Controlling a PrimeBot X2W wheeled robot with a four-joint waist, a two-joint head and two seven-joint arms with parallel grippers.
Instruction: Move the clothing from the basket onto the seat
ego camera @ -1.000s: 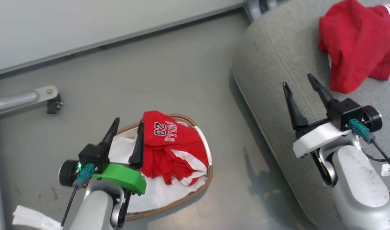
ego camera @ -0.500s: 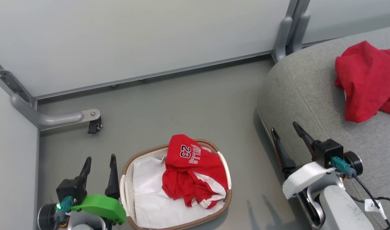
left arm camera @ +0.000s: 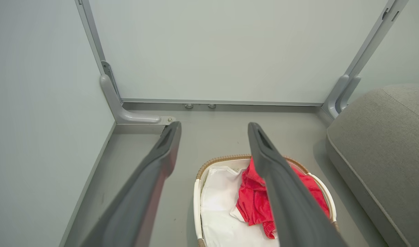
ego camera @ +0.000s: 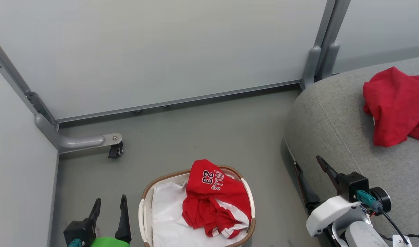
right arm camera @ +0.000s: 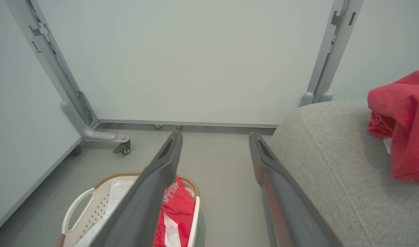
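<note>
Two red pieces: the shirt lies crumpled on the grey fabric seat at 3 o'clock; the jersey slumps over the white liner in the woven-rimmed basket at 6. My left gripper at 7 and right gripper at 4 stand spread, empty, presumably poised for the jersey.

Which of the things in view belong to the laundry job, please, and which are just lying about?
Job: red jersey in the basket; red garment already on the seat.
Lying about: white liner, wall panels, wheeled foot.
</note>
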